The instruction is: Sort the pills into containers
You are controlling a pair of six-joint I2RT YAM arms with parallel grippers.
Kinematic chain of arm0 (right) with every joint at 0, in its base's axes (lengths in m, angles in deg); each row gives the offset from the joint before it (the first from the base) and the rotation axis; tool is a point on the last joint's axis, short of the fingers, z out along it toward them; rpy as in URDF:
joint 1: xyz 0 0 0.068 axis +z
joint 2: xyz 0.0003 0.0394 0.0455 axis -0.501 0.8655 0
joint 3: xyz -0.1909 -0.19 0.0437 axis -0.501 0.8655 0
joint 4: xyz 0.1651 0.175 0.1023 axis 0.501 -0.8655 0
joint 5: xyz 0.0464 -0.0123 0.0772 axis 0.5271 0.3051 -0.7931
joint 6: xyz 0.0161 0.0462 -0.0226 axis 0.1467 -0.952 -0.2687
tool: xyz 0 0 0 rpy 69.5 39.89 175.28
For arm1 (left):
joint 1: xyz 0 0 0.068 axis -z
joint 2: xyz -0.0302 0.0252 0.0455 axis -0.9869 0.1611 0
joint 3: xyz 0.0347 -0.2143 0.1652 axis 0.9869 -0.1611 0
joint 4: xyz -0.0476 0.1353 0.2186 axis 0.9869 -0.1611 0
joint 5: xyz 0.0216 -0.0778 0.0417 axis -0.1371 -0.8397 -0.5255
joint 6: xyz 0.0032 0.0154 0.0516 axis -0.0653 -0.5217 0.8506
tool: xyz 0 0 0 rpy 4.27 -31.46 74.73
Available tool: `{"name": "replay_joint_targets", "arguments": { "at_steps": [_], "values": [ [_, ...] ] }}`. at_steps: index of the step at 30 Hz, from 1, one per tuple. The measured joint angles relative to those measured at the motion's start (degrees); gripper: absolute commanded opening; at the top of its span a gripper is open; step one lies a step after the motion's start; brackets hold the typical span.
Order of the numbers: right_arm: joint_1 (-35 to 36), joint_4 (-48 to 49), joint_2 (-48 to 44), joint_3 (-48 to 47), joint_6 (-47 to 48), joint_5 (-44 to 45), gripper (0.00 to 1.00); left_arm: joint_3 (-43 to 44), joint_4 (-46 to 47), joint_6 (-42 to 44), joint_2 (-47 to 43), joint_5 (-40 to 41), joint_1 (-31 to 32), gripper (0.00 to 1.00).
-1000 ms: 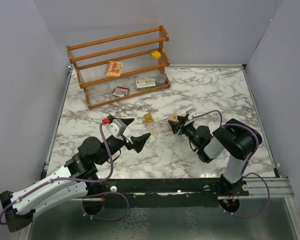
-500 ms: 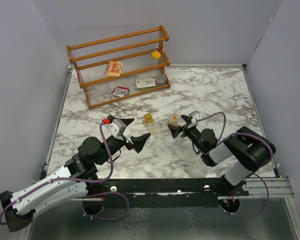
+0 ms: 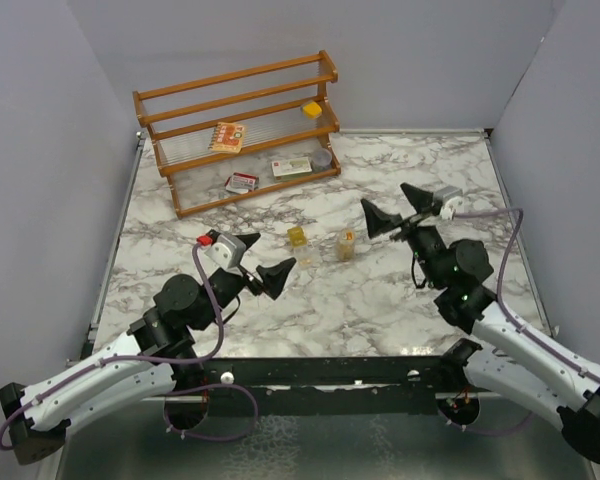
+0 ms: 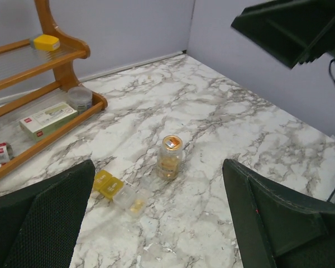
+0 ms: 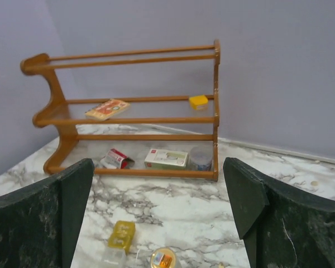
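Note:
A small round amber-tinted jar (image 3: 347, 245) stands upright on the marble, with orange pills showing through its wall (image 4: 168, 164). To its left lies the squarish yellow box (image 3: 297, 236), whose yellow lids (image 4: 108, 184) adjoin clear compartments (image 4: 131, 199), one with a yellow bit in it. My left gripper (image 3: 268, 264) hovers open, near the box and jar, with nothing between its fingers (image 4: 44, 223). My right gripper (image 3: 393, 207) is open and raised to the right of the jar (image 5: 163, 260), looking over the yellow box (image 5: 120, 234).
A wooden rack (image 3: 242, 130) stands at the back left with card packets (image 5: 166, 158), a grey round tin (image 5: 200, 159) and a yellow block (image 5: 199, 101) on its shelves. Grey walls enclose the marble table (image 3: 430, 170).
My right gripper opened, let go of the jar and rose back to the right. The jar stays standing on the marble. My left arm shifted only slightly.

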Motion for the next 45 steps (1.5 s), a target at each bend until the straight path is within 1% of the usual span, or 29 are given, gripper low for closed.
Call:
{"name": "replay_joint_targets", "arguments": {
  "at_steps": [1,3,5,8,9,11,14,16,18,21,22,24,26,28,33,37,41,45],
  "values": [
    [0.0,-2.32,0.2,-2.58,-0.13,1.11,1.0,0.0,0.02,-0.2,0.07,0.83,0.0,0.99],
    [0.0,-8.04,3.93,-9.97,-0.57,4.55,1.0,0.09,-0.04,-0.87,0.76,3.23,0.0,0.99],
    [-0.31,-12.2,10.99,-17.79,-0.76,7.93,0.99,0.52,-0.59,-1.86,2.21,6.23,0.0,0.99],
    [-3.37,-16.72,23.02,-26.16,-1.36,8.46,0.91,1.05,-1.57,-2.97,4.55,10.34,0.0,0.99],
    [-5.86,-18.45,27.3,-28.06,-2.03,7.41,0.87,1.14,-1.75,-3.19,5.2,11.32,0.0,0.99],
    [-11.74,-21.55,34.12,-30.75,-3.69,5.18,0.83,1.18,-2.08,-3.41,6.12,12.92,-0.02,0.99],
    [-20.17,-25.83,42.84,-35.87,-5.92,1.75,0.8,1.92,-2.25,-3.34,7.48,14.78,-0.59,0.99],
    [-23.39,-27.71,47.19,-39.89,-6.08,1.18,0.79,3.21,-2.27,-3.21,8.94,15.26,-1.25,0.99],
    [-24.39,-28.26,50.84,-44.15,-5.44,1.01,0.78,4.44,-1.97,-3.17,10.54,15.21,-2.34,0.99],
    [-23.93,-28.06,54.99,-49.35,-3.98,0.92,0.71,5.92,-1.25,-3.34,13.75,12.68,-5.84,0.98],
    [-23.93,-28.13,56.96,-51.67,-3.34,0.87,0.7,6.6,-0.98,-3.8,15.37,10.56,-7.96,0.97],
    [-23.71,-27.82,60.78,-55.71,-2.43,0.83,0.68,7.74,-0.37,-4.74,18.56,6.38,-12.35,0.99],
    [-23.71,-27.85,64.5,-59.17,-1.75,0.9,0.66,7.98,0.42,-5.62,21.33,2.45,-16.52,0.99],
    [-23.91,-27.56,69.31,-62.75,-0.85,1.22,0.66,7.98,0.5,-6.01,23.06,-0.28,-18.49,0.99],
    [-24.63,-27.02,77.18,-65.96,0.24,2.25,0.68,8.0,1.22,-5.79,23.56,-3.3,-18.64,0.99],
    [-25.49,-26.97,83.38,-70.82,0.9,3.48,0.68,8.0,2.23,-5.77,23.67,-4.26,-18.67,0.99],
    [-26.34,-26.8,85.85,-74.25,1.51,4.24,0.68,7.98,3.06,-5.75,24.04,-4.5,-18.64,0.99],
    [-27.82,-26.49,88.37,-80.02,1.66,4.46,0.66,7.87,3.52,-5.77,24.9,-4.87,-18.67,0.99]
  ]
}}
